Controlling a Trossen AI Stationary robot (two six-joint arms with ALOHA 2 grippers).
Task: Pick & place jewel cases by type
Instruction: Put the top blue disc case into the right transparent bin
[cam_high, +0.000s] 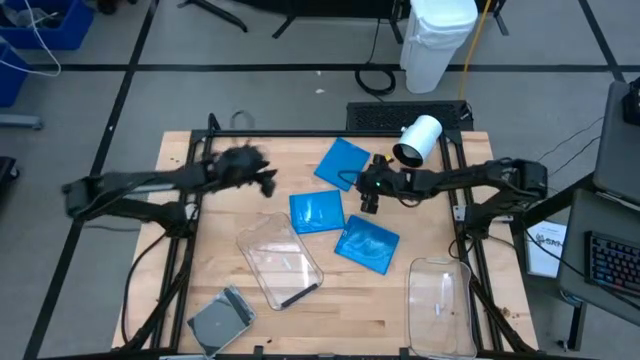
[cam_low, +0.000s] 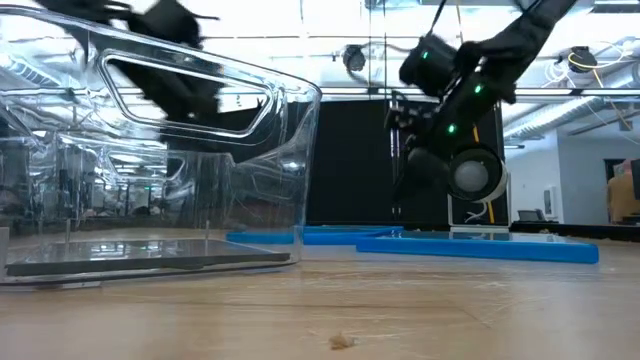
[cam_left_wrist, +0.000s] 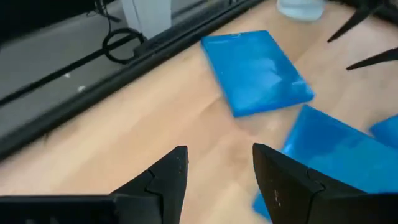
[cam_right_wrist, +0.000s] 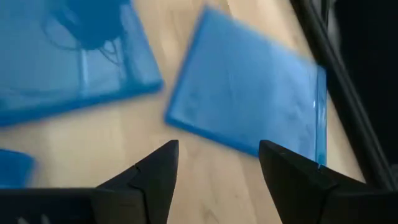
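Tub (cam_high: 281, 262) holds dark case (cam_high: 297, 296); second tub (cam_high: 439, 293) bare; both jaws apart.

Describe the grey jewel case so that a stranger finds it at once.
Start at the wooden table and go to its near left corner. There the flat square grey jewel case lies alone, outside the clear plastic tub. The three bright blue jewel cases lie together mid-table.

free: bare table (cam_high: 215, 225) by left edge | blocked: clear tubs (cam_high: 282, 262) at front, blue cases (cam_high: 317, 211) at centre
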